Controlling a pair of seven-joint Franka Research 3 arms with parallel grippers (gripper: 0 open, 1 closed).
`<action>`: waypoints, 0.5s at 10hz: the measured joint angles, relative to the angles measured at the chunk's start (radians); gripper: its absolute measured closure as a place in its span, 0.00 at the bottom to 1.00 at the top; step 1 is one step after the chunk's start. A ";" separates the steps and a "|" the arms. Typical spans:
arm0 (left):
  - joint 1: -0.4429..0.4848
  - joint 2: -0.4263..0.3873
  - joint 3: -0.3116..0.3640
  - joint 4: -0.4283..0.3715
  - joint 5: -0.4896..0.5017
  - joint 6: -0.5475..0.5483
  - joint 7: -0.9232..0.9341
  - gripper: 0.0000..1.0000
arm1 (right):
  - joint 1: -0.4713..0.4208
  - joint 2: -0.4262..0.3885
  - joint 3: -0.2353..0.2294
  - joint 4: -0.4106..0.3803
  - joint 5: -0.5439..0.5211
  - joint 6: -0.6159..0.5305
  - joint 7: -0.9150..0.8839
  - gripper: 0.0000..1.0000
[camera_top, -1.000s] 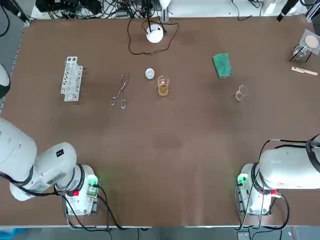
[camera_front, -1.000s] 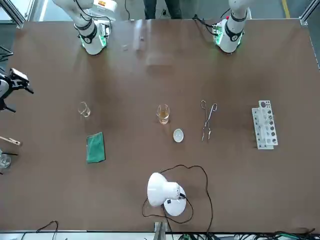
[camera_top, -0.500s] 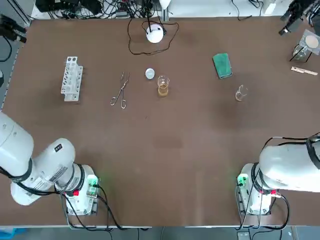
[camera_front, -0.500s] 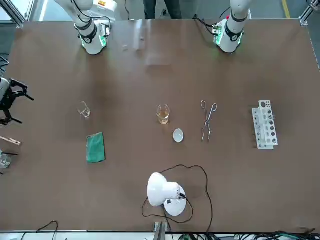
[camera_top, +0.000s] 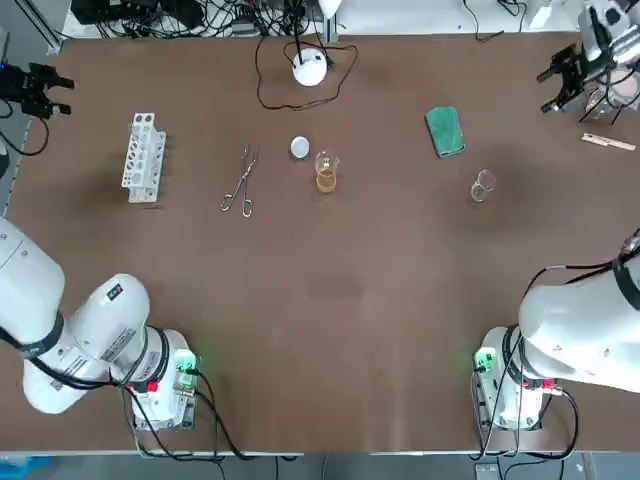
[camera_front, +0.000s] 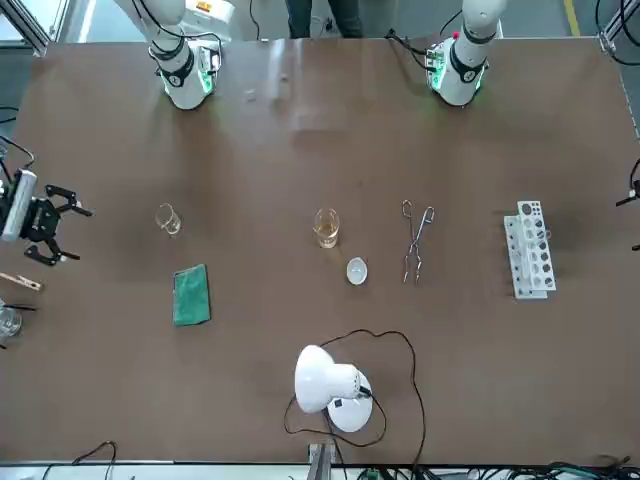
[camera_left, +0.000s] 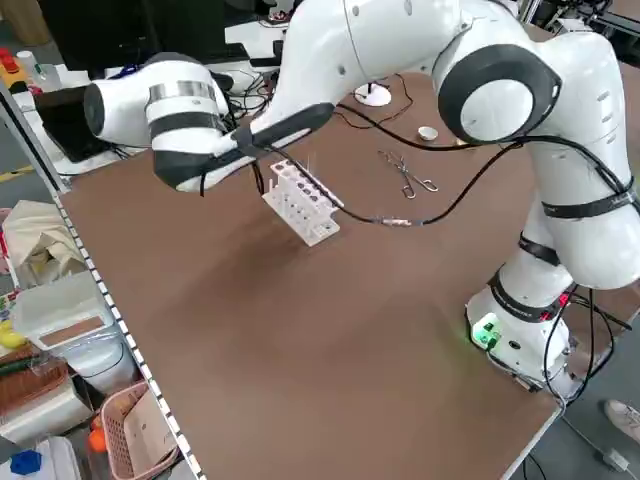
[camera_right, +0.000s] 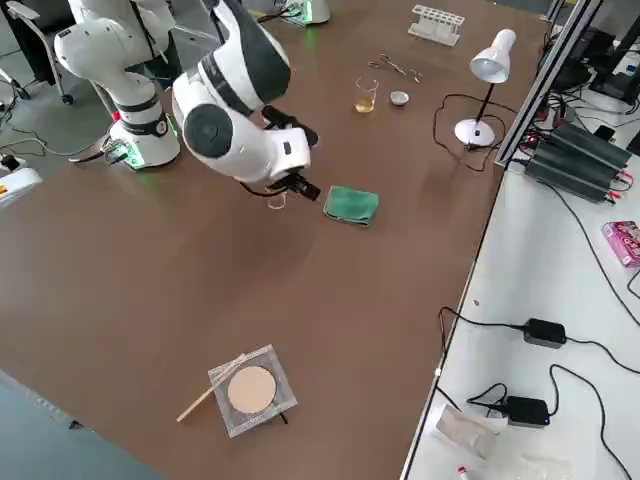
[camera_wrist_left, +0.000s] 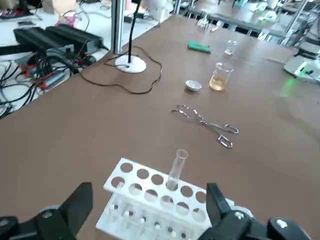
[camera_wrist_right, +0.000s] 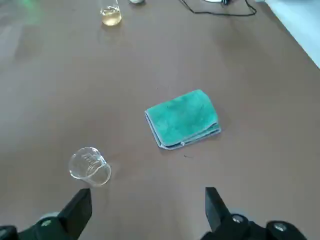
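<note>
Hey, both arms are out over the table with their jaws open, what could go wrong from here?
The left jaws hang open near the test tube rack, where a glass tube stands; a skewed descent could snap it or tip the rack. The right jaws hang open near the empty beaker, which a nudge might topple.

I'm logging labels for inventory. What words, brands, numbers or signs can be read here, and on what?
None can be read.
Yellow sticker on the right arm: too small to read.
Pink box on the side bench: print too blurred.
Test tube rack, green cloth: no marks visible.
</note>
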 joint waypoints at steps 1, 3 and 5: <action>-0.001 0.037 -0.003 0.000 -0.018 -0.018 0.040 0.01 | -0.021 0.061 0.000 -0.005 0.045 -0.008 -0.097 0.00; -0.008 0.110 -0.012 0.000 -0.060 -0.026 0.149 0.03 | -0.046 0.167 0.001 -0.004 0.098 -0.035 -0.252 0.00; -0.019 0.160 -0.027 -0.003 -0.073 -0.029 0.260 0.05 | -0.046 0.212 0.002 -0.002 0.125 -0.062 -0.360 0.00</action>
